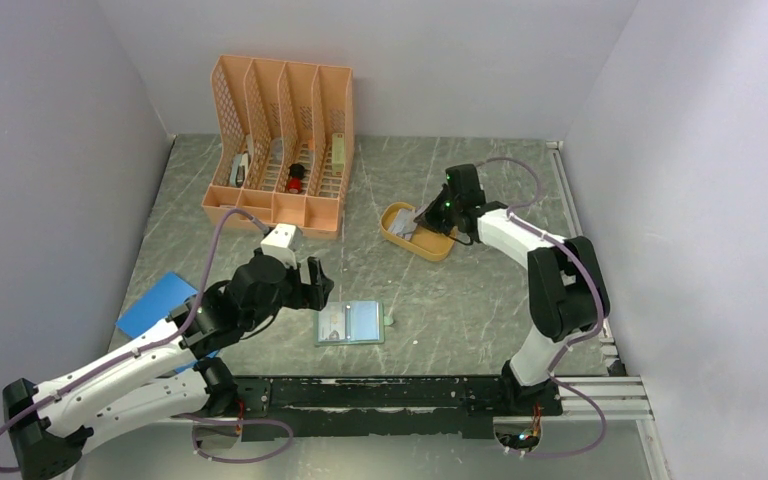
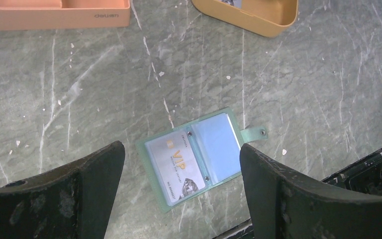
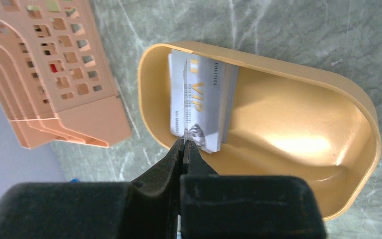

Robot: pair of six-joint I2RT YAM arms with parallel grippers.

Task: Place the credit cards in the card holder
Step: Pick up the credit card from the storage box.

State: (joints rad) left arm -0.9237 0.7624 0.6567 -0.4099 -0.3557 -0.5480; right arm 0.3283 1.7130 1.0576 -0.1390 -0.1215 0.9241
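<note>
**Pinched on One Card, Well Away From the Open Holder**

Clamped with the right gripper [image 3: 184, 145] on the near edge of a single card from the credit cards [image 3: 204, 99], jaws pressed tight together with only that thin edge between them. Held edge-on, just in front of the others, propped as a small stack against one end wall of the orange oval tray [image 3: 298, 114]. All of that beyond and to the right of the card holder [image 1: 350, 323], well apart from it.

Lying open and flat, pale teal side up, with a seated card [image 2: 176, 167] showing through the left window and the right window looking vacant; snap tab [image 2: 256, 133] sticking out past the right edge. Hovering above the card holder with the left gripper [image 2: 180, 152], jaws spread wide, gripping nothing, touching nothing as far as can be told. Beyond and to the left of the card holder, a pink file organiser [image 1: 280, 140]; directly to the holder's left, a blue sheet [image 1: 155, 305].

Plenty to go wrong from here, by the look of it. With so little card in the pinch, likely to swivel or slip out on the way across to the card holder. Might also drag a neighbouring card up by friction and drop it outside the tray. Unpinned at present, so liable to skate away under a pushing card unless braced with the left gripper. Arriving edge-on rather than flat, apt to jam on the pocket lip or against the seated card instead of sliding in.
</note>
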